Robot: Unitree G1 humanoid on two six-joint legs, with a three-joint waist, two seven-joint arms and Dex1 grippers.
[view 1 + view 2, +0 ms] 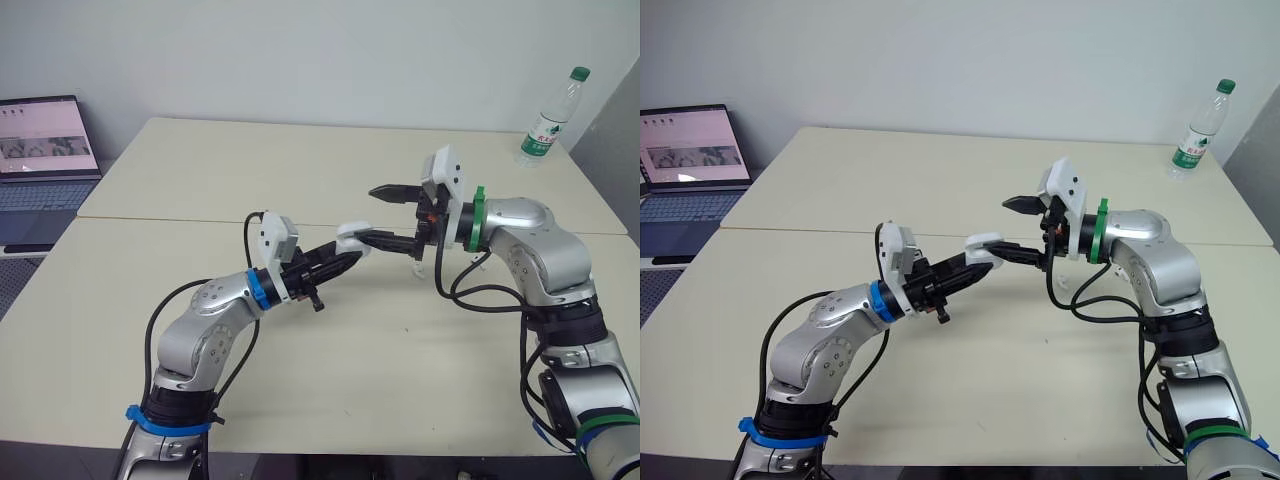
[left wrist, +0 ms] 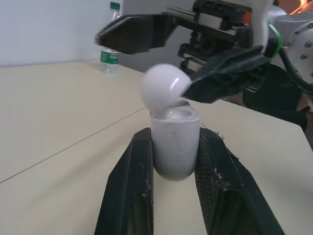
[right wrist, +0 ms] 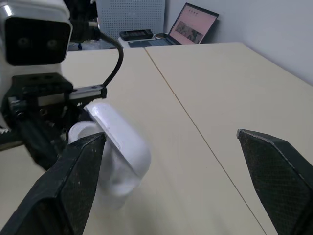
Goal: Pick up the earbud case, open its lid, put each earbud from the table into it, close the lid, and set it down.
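Left wrist view, frame centre: left gripper [image 2: 175, 136] clamped on earbud case [image 2: 174, 152], lid [image 2: 164, 85] hinged open. Right gripper [image 3: 170, 134] fingers spread apart, 1 against the lid.

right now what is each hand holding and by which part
Left hand grips the earbud case by its lower body; right hand is open, holding nothing.

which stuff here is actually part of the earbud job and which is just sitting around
Part of the job:
- earbud case, lid open, gripped in the left hand
- right hand, open, one finger at the lid
- small white pieces on the table near the right hand, probably the earbuds

Just lying about:
- water bottle at the far corner
- laptop off to the left
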